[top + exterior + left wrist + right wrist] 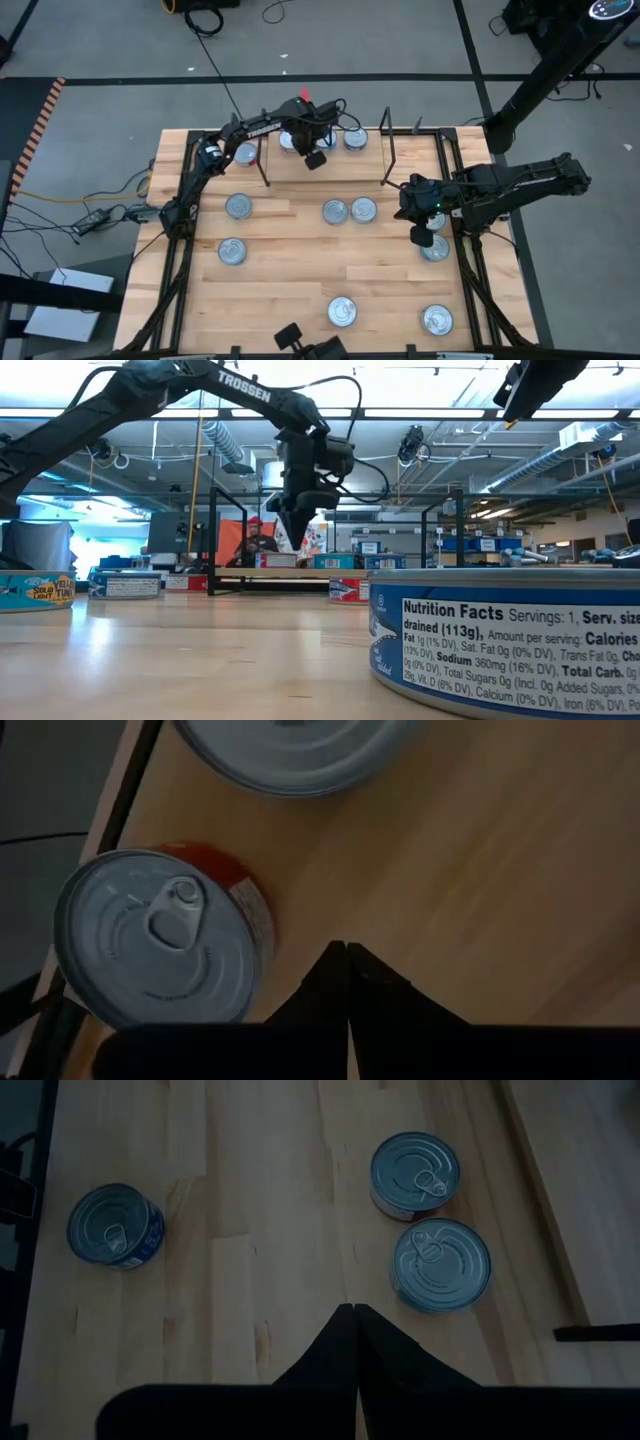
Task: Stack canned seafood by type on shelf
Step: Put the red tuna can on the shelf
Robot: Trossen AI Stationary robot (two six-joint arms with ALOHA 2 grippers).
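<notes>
The shelf (345, 165) is a light-wood board between two black wire end frames at the table's far edge. Several tins stand on it, among them a red-labelled tin (160, 935) and another tin (290, 750) beside it. My left gripper (347, 955) hangs shut above the board, pointing down, next to the red tin and apart from it; it also shows in the low view (297, 530). My right gripper (355, 1315) is shut and raised over the table's right side (422, 235), holding nothing. Loose tins (335, 211) (363, 209) rest upright on the tabletop.
More tins stand on the tabletop at left (238, 206) (232, 251), at right (435, 247) and near the front edge (342, 311) (437, 320). A blue-labelled tin (510, 640) fills the low view's foreground. The wire end frames (265, 160) (388, 160) stand upright beside the left gripper.
</notes>
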